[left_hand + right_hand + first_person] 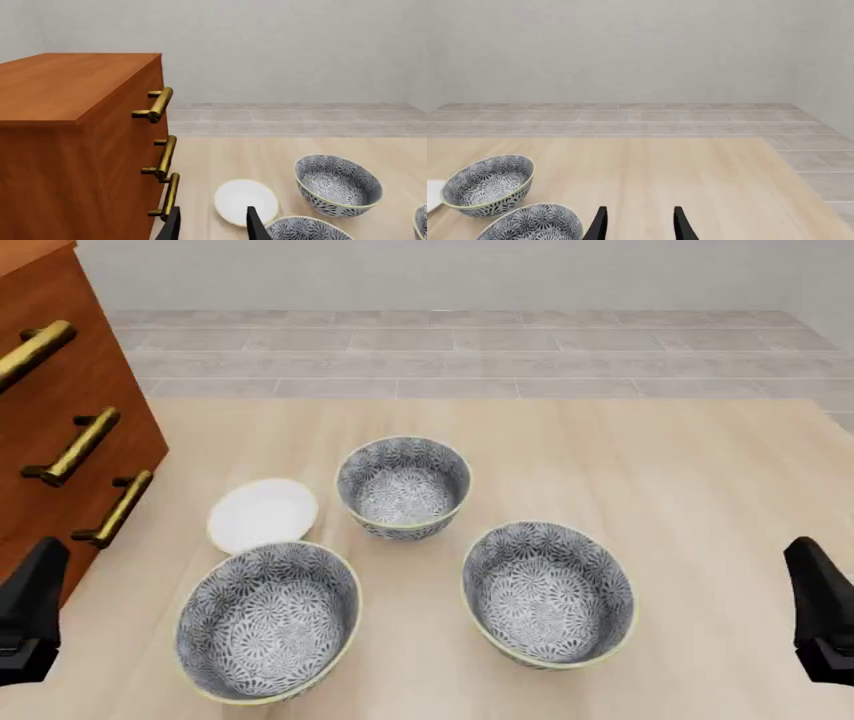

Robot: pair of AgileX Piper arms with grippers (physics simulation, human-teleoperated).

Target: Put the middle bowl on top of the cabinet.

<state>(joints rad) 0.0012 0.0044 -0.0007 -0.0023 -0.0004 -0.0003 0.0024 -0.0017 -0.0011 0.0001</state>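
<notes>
Three floral bowls with pale yellow rims stand on the table. The middle bowl point(403, 485) is the farther one, between and behind the near-left bowl point(271, 622) and the near-right bowl point(550, 592). It also shows in the left wrist view point(337, 184) and the right wrist view point(488, 185). The reddish-brown cabinet point(54, 390) with brass handles stands at the far left, its flat top point(63, 82) bare. My left gripper point(213, 227) is open near the cabinet's front, short of the bowls. My right gripper point(639, 227) is open over bare table, right of the bowls.
A small white plate point(263, 515) lies between the cabinet and the middle bowl. Brass bar handles point(159, 105) stick out from the cabinet's drawer fronts close to my left gripper. The table's far edge meets a tiled floor point(454, 350).
</notes>
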